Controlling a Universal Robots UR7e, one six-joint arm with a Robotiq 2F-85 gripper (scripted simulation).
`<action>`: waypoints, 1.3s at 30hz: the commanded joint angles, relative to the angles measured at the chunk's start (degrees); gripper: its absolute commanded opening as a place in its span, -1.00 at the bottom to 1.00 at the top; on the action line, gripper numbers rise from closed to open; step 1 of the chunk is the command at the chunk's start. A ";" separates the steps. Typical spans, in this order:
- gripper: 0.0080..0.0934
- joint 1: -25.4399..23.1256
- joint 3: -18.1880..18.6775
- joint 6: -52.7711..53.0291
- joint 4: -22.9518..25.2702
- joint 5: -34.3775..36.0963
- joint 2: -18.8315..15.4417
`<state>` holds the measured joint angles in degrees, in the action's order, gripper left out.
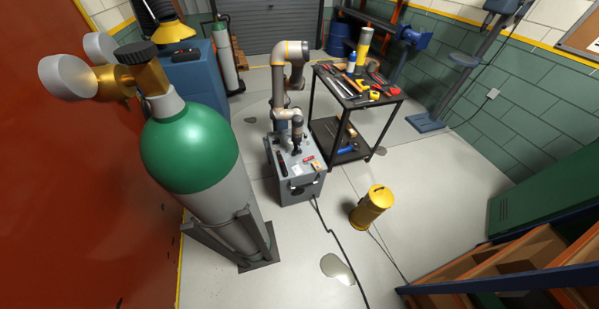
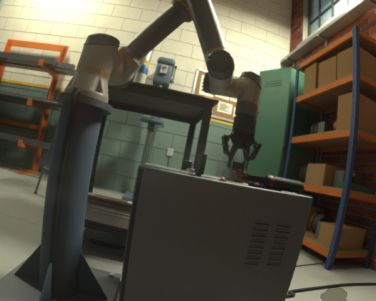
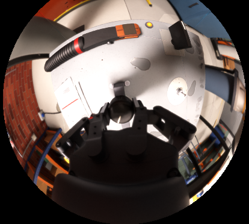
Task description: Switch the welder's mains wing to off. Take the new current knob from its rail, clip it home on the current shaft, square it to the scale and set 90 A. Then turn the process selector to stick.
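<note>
The new current knob [image 3: 120, 110] is a dark round knob with a pale pointer line. It sits on its rail on the welder's top panel [image 3: 132, 74], and my gripper [image 3: 121, 110] has closed around it. The bare current shaft [image 3: 179, 90] stands in the middle of a pale round scale to the right of the knob. A black block-shaped control [image 3: 179, 35] stands at the far right corner of the panel. In the side camera my gripper [image 1: 296, 151] points straight down over the welder [image 1: 296, 169]. From behind the welder, the knob is hidden by the fingers [image 2: 240, 168].
Behind the welder stand the robot's pedestal [image 2: 68, 181] and a black tool cart [image 1: 356, 93]. A black and orange electrode holder [image 3: 90, 42] lies along the panel's far edge. A green gas cylinder [image 1: 196, 160] stands to the left. A yellow canister [image 1: 370, 206] lies on the floor.
</note>
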<state>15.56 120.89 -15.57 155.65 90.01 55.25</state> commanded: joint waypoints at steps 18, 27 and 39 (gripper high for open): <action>-1.00 0.01 -0.02 0.00 0.08 -0.03 -0.08; -1.00 0.01 -0.01 0.00 -0.49 -0.02 0.52; -1.00 0.00 -0.10 0.00 -4.18 -0.01 4.18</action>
<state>15.57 120.81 -15.57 151.39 90.00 59.41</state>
